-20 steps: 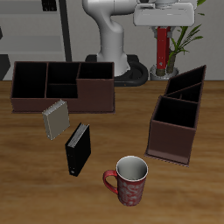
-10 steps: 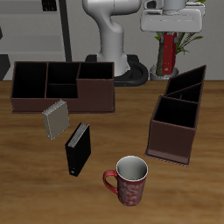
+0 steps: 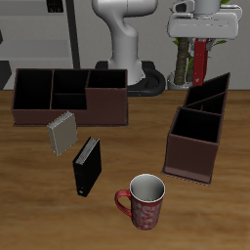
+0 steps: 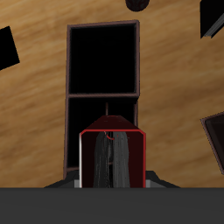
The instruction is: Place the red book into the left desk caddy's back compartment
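Item: red book (image 3: 200, 61), held upright in the air above the left desk caddy (image 3: 198, 129).

You have 1 gripper (image 3: 202, 39) pointing straight down from a raised arm, its 2 fingers pinching the book's top edge, so the book hangs vertically over the caddy's far end. Your wrist view looks down the book (image 4: 112, 156) into the caddy (image 4: 103, 79), whose dark sections lie open below it. The back compartment (image 3: 217, 86) sits under the book, not touching it. On the table: 1 wide caddy (image 3: 68, 96), 1 grey book, 1 black book (image 3: 87, 167), 1 mug (image 3: 145, 201) nearest the front edge.
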You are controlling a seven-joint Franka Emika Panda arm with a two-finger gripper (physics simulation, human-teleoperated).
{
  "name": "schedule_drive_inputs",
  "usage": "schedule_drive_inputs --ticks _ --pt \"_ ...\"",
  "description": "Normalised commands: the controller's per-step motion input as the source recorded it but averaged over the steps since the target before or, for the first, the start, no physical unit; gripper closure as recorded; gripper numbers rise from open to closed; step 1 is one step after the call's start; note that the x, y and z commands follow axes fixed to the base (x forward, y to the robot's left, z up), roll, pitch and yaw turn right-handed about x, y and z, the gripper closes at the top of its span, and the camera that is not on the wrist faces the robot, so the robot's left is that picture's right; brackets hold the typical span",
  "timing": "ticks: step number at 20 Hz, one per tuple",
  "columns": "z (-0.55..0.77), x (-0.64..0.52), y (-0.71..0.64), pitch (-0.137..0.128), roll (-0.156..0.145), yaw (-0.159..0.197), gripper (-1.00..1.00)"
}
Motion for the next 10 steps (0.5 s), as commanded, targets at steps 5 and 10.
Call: schedule_drive_inputs --ticks 5,10 --pt "0.01 -0.01 0.29 -0.025 0.045 0.043 1.00" --pt "0.05 0.08 0.17 0.007 0.022 -0.007 1.00"
